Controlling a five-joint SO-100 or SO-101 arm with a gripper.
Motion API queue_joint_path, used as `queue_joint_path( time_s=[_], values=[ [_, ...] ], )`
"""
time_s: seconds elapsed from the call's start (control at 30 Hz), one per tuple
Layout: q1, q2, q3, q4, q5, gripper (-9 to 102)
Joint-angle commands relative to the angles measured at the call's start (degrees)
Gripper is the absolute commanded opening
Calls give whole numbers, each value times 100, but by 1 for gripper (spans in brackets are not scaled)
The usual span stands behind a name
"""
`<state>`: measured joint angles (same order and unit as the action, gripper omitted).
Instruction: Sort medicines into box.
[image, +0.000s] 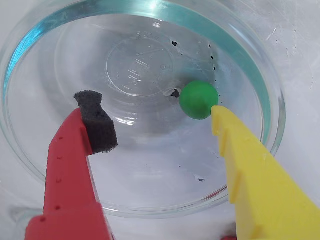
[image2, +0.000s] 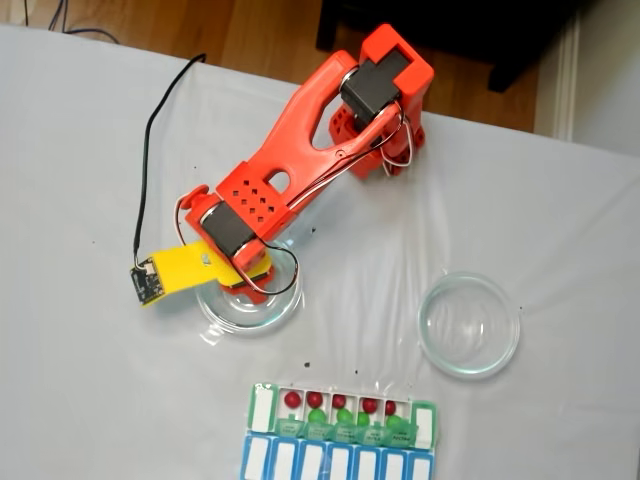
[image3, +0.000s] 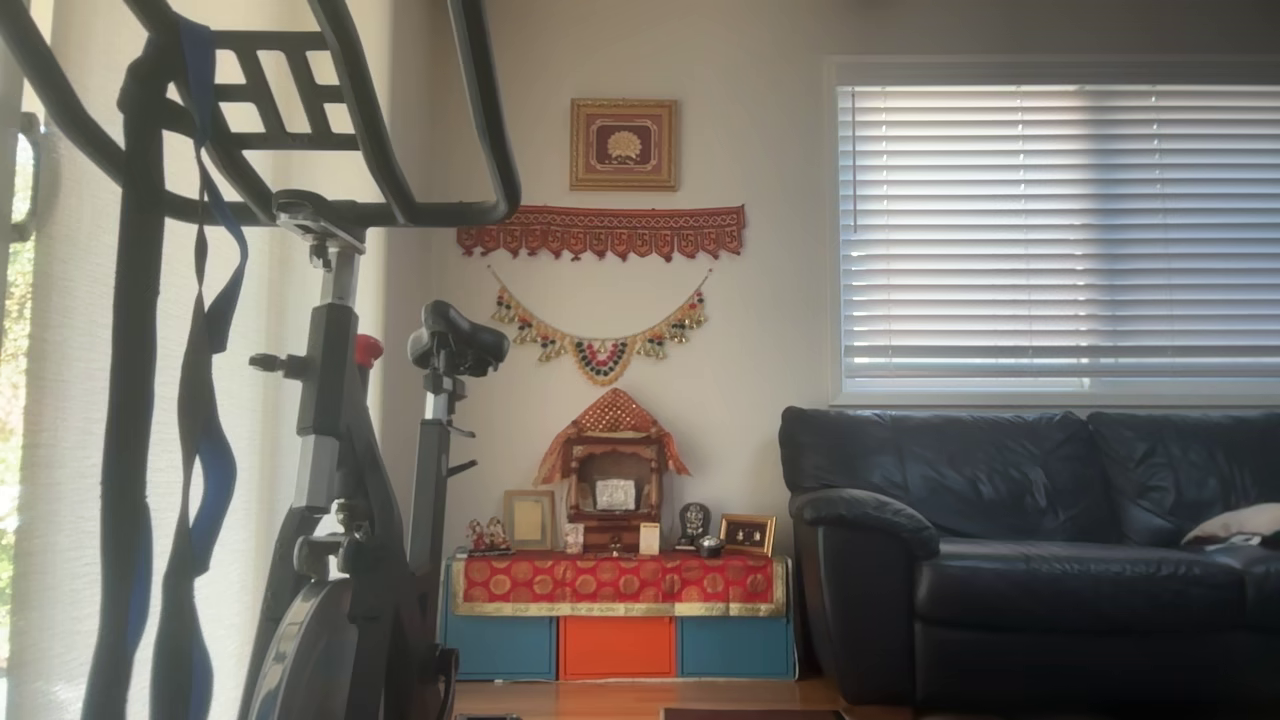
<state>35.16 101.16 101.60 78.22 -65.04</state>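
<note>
In the wrist view one bright green medicine ball lies in a round clear glass dish, right of its middle. My gripper hangs open inside the dish. Its yellow finger has its tip just below and right of the ball. The red finger, with a black foam pad, stands well to the ball's left. Nothing is yet gripped between the fingers. In the fixed view the orange arm reaches down over the left dish. The box lies near the front edge, with several red and green balls in its compartments.
A second glass dish stands right of the arm with nothing in it. A blue-and-white organiser row lies against the box's front side. Tiny black specks dot the dish floor. A black cable runs across the white table.
</note>
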Motion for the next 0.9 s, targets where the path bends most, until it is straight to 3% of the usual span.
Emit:
queue_joint_path(
  time_s=[0.0,0.87],
  values=[
    [-79,229,-35,18,97,34],
    [-141,343,413,-404,501,31]
  ],
)
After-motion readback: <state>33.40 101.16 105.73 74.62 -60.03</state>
